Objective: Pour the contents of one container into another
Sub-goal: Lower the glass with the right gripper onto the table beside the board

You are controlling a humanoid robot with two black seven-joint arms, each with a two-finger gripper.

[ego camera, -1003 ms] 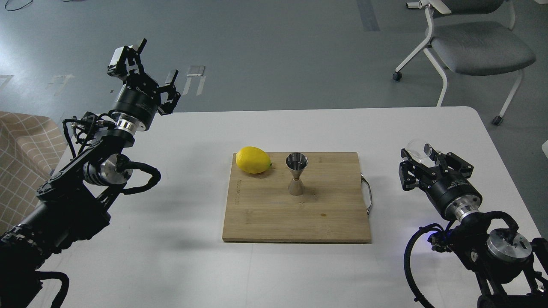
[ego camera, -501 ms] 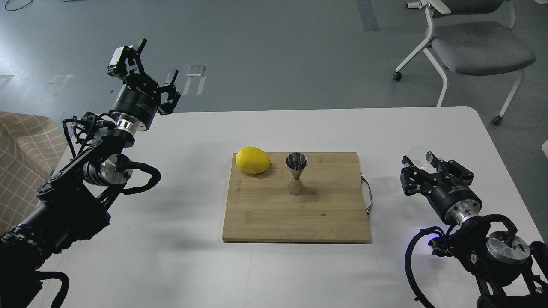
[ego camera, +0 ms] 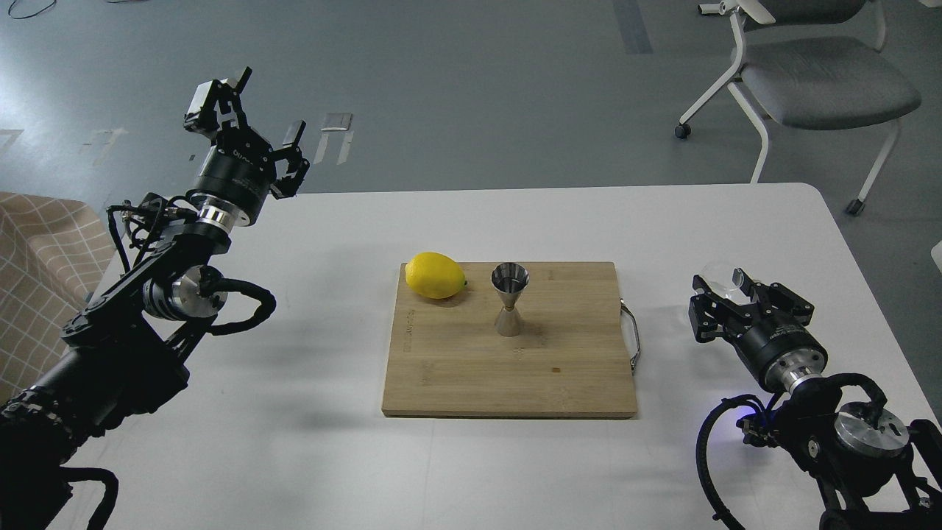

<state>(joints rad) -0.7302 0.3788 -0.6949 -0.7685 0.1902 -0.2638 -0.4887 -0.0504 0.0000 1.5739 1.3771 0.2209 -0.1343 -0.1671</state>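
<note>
1. Black left gripper (ego camera: 266, 110) hangs at 10 o'clock, jaws spread, empty.
2. Steel jigger (ego camera: 510, 298) upright mid-board, lemon (ego camera: 436, 275) just beside it.
3. Right gripper (ego camera: 732, 291) at 3 o'clock: jaws clamp the glass cup (ego camera: 720, 274). Step: carry. Next: lower it to the table at the right.

Pale lettering marks the wrist collars behind the left gripper (ego camera: 268, 103) and right gripper (ego camera: 725, 283), too small to read.

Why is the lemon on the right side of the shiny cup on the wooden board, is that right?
Not quite. The head view shows the lemon on the left side of the shiny cup, not the right. Both do sit on the wooden board.
</note>
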